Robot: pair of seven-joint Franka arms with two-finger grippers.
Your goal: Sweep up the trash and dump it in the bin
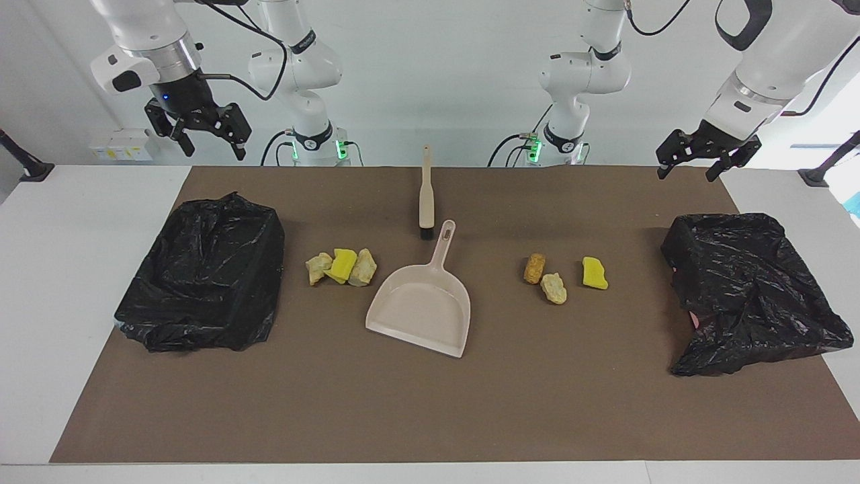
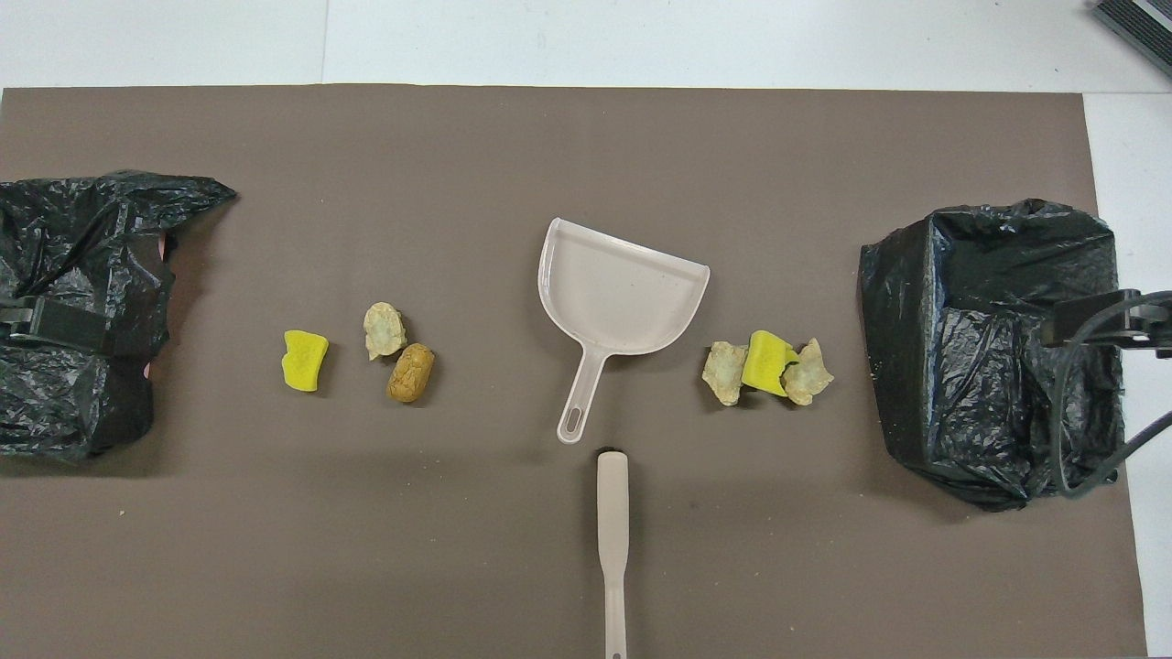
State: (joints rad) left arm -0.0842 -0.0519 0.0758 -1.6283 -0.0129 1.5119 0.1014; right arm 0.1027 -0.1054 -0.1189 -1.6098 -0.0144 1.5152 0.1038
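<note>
The trash lies in two small clusters on the brown mat. Yellow and pale tan chunks [image 1: 341, 267] [image 2: 767, 369] sit beside the dustpan toward the right arm's end. A yellow, a tan and an orange-brown chunk [image 1: 555, 275] [image 2: 385, 355] sit toward the left arm's end. One black-bag-lined bin [image 1: 265, 269] [image 2: 893, 302] stands at the right arm's end, another [image 1: 746, 289] [image 2: 82, 229] at the left arm's end. My right gripper [image 1: 209, 144] hangs open high over its bin, holding nothing. My left gripper [image 1: 686, 171] hangs open high by its own bin, also holding nothing.
A pale pink dustpan [image 1: 420, 306] [image 2: 623, 293] lies flat mid-mat, handle toward the robots. A beige brush [image 1: 426, 195] [image 2: 613, 531] lies just nearer the robots than the handle's tip. White table [image 1: 80, 222] borders the mat.
</note>
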